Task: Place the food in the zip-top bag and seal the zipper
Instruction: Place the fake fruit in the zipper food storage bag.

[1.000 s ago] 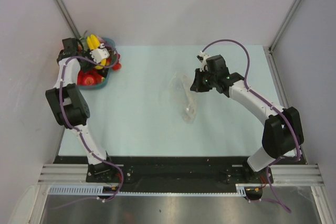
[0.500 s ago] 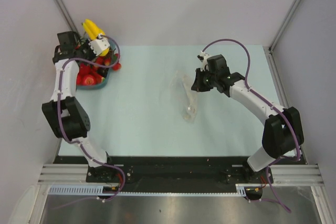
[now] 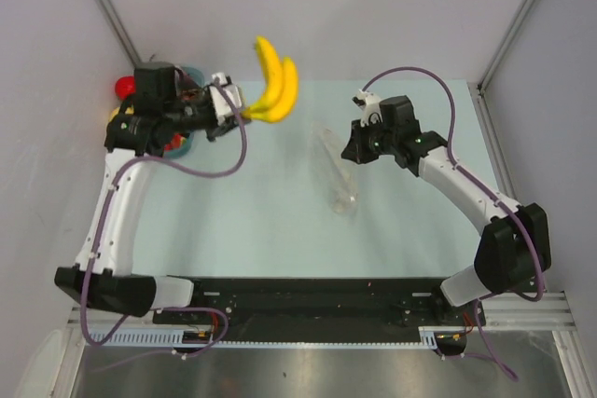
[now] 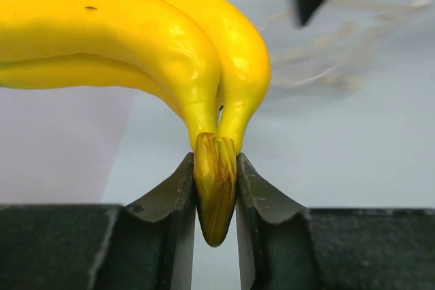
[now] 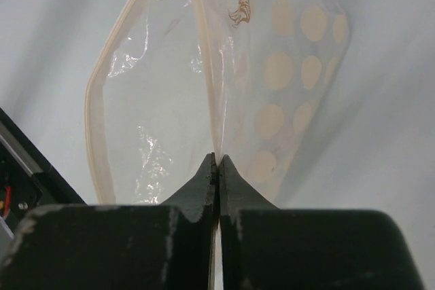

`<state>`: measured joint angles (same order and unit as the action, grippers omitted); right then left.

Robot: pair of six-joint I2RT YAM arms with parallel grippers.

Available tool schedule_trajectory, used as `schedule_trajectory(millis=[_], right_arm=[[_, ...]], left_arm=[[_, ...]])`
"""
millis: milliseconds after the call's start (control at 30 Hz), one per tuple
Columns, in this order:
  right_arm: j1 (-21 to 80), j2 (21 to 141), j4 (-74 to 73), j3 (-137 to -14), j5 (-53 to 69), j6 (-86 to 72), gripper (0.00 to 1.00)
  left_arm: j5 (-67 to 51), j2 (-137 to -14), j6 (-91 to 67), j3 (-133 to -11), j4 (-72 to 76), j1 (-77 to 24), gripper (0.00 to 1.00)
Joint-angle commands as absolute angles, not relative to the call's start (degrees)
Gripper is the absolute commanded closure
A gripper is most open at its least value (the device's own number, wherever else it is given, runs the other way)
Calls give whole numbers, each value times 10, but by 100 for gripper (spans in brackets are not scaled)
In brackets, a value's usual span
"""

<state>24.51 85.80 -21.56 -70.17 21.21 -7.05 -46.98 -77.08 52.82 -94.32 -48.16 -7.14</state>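
Note:
My left gripper is shut on the stem of a yellow banana bunch, one piece of the food, and holds it in the air left of the bag. The zip-top bag hangs crinkled over the mat's middle, mouth toward the left. My right gripper is shut on its upper edge at the whitish zipper. The other zipper strip curves away, leaving the mouth open. More food shows at the basket.
A blue basket sits at the mat's far left corner, mostly behind the left arm. Grey walls enclose the pale mat on three sides. The black base rail runs along the near edge.
The left gripper lifted the banana bunch out of the basket and swung it right toward the bag. The right gripper raised the bag's edge, stretching the bag upright.

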Motion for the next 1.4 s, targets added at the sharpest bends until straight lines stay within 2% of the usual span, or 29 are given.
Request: schedule_trajectory(millis=[0,167,300,433,867,1000,1100,1267,1367], right_arm=[[243,817,-205,-713,278,13,100],[253,805,-220,-720,293,64,100],[265,795,-221,-717,280,89,100],[276,776,-216,-709,271,94,100],[340,734,-230,-701,229,139,100],[366,727,-242,-691,198,150,100],[382,719,-248,-683,180,151,100],[390,714,-265,-681,177,126,100],[390,715,-263,-680,187,99,100]], left_arm=[[-620,-700,497,-905,-573,-140,100],[-642,-651,497,-826,-604,-248,100],[-600,-635,507,-779,-612,-305,100],[-574,-646,479,-741,-592,-308,100],[-489,-722,426,-745,-610,-308,100],[-520,-730,403,-765,-608,-308,100],[-515,-718,342,-750,-562,-302,100],[-423,-659,234,-674,-406,-302,100],[-376,-667,213,-678,-397,-311,100]])
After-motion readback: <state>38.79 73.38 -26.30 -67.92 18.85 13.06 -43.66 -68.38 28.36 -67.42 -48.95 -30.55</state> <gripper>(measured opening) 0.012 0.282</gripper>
